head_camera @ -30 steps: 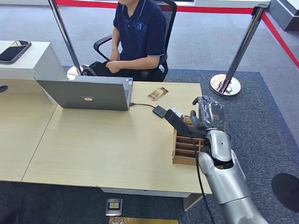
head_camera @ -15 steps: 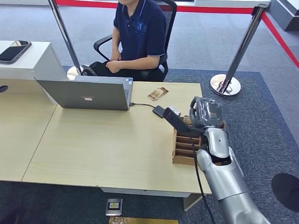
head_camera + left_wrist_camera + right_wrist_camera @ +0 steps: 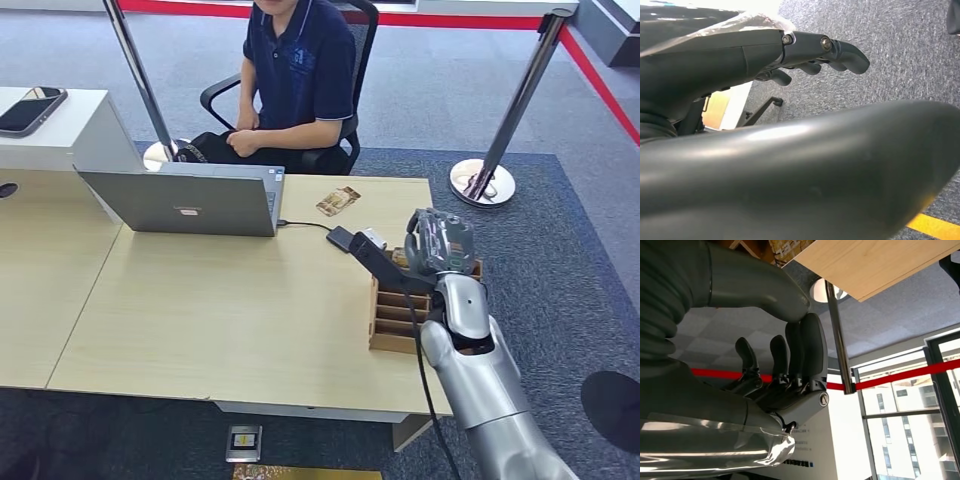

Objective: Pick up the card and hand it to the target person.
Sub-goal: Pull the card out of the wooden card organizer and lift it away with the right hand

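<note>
Currently the reach-and-pick step, by my reading: nothing is in hand yet. Head view, right of centre: the robot's silver right hand [image 3: 440, 243] hovers over the far end of the slotted wooden card rack [image 3: 395, 318], which sits at the right edge of the pale wooden desk [image 3: 226, 310].

Right wrist view: dark fingers [image 3: 806, 357] curled down together toward the thick grey thumb, narrow, nothing visible between them. No card seen in the grasp.

A patterned brownish card [image 3: 337, 201] lies flat on the desk, upper centre of the head view, in front of the seated person in the dark navy polo shirt [image 3: 300, 75]. It is well apart from the right hand, up and to the left of it. Whether the rack slots under the hand hold another card: hidden by the hand, cannot tell.

Between card and hand: a small black flat device [image 3: 342, 238] on a cable running to the grey open laptop [image 3: 185, 203].

Left hand [image 3: 817, 52] appears in its wrist view over grey carpet, fingers slightly bent, holding nothing.

Next move, as judged: the fingers need to spread, then descend onto the card's edge; a thin flat card on a smooth desk will be hard to pinch. Then extend toward the seated person.
</note>
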